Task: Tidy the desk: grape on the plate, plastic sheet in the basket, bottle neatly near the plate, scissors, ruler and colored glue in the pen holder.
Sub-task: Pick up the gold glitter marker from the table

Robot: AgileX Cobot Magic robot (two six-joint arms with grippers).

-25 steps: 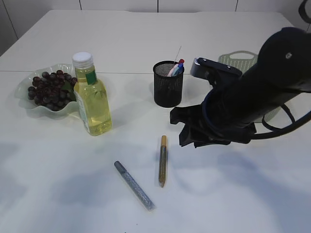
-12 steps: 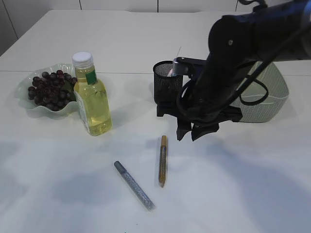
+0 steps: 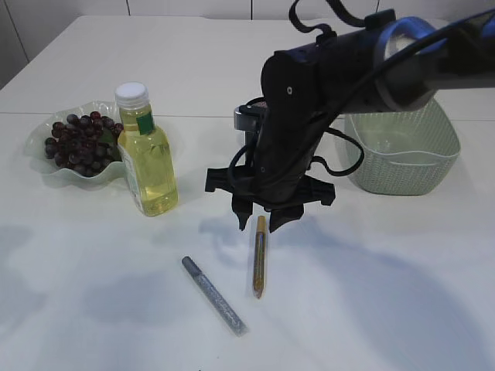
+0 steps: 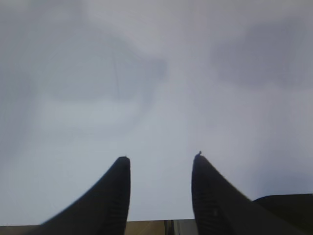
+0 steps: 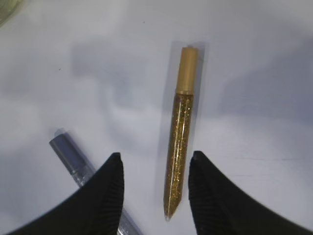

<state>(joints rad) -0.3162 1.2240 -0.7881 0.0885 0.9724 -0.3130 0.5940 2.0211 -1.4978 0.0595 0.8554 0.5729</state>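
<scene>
A gold glitter glue pen (image 3: 259, 256) (image 5: 179, 134) lies on the white table, cap away from me. My right gripper (image 3: 258, 224) (image 5: 156, 155) hangs over it, open. The pen's tip lies between the fingers, closer to the right one, untouched. A silver glue pen (image 3: 214, 295) (image 5: 73, 159) lies to its left. Grapes (image 3: 76, 141) fill the green plate (image 3: 39, 151), and the yellow bottle (image 3: 147, 158) stands upright beside it. My left gripper (image 4: 161, 157) is open over bare table. The pen holder is hidden behind the right arm. Scissors, ruler and plastic sheet are out of view.
A pale green basket (image 3: 402, 158) stands at the right, behind the right arm (image 3: 340, 69). The arm reaches across the middle of the table from the right.
The right arm swung left from in front of the basket to above the gold glue pen, uncovering the basket and covering the pen holder. Its jaws opened wider.
</scene>
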